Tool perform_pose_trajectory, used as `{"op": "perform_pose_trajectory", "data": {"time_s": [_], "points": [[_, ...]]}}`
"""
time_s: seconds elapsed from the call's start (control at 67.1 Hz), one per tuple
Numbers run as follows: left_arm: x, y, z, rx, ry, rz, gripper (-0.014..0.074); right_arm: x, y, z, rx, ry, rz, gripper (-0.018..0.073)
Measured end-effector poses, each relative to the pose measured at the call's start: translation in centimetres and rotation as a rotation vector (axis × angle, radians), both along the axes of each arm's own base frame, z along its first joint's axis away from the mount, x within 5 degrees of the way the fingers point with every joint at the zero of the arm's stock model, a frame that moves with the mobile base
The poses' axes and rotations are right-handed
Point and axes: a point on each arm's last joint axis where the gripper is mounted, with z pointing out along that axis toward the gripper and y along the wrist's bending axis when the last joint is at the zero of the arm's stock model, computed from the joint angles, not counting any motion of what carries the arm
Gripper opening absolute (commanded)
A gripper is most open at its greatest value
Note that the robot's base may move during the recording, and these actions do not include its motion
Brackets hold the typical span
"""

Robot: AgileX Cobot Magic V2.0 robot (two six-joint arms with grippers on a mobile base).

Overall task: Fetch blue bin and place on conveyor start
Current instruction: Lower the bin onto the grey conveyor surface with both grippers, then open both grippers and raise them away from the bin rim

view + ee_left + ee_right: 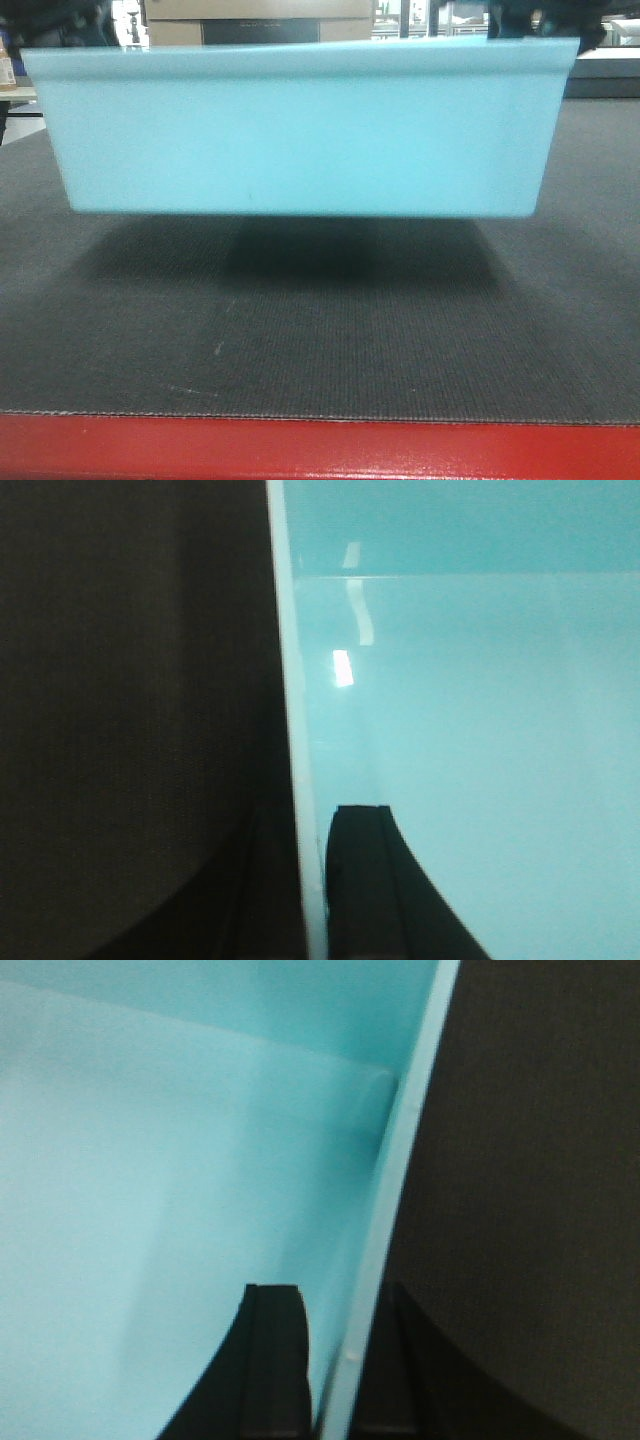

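You are holding the blue bin (300, 130) above the conveyor start (320, 340), its shadow lying directly beneath it, its long axis running left to right. Your left hand (312, 880) is pinching the bin's left wall, one finger inside, one outside; your right hand (335, 1370) is clamping the right wall likewise. The belt is waiting straight below, so lower both hands evenly.

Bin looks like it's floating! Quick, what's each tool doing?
Left tool: shut on the bin's left wall.
Right tool: shut on its right wall.
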Motion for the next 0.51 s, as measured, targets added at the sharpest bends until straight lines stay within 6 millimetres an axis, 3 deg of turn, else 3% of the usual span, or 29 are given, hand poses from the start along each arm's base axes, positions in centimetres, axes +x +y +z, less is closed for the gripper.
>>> {"op": "perform_pose_trajectory", "data": {"time_s": [0.074,0.149,0.283,0.357,0.506], "points": [[0.2,-0.1,-0.5,0.004,0.013,0.000,-0.0007,0.0,0.0,-0.1,0.003,-0.008,-0.002,-0.0034],[0.3,-0.1,-0.6,0.009,0.017,-0.002,0.0120,0.1,0.0,0.0,0.006,-0.019,-0.005,0.0126],[0.3,0.0,-0.7,0.022,0.014,-0.006,0.0439,0.2,0.1,0.3,0.009,-0.052,0.009,0.0480],[0.3,0.0,-0.7,0.027,0.021,-0.008,0.0630,0.2,0.1,0.4,0.007,-0.056,0.012,0.0577],[-0.4,0.2,0.0,0.032,0.038,-0.009,0.0550,0.1,0.1,1.1,0.009,-0.060,0.014,0.0524]]}}
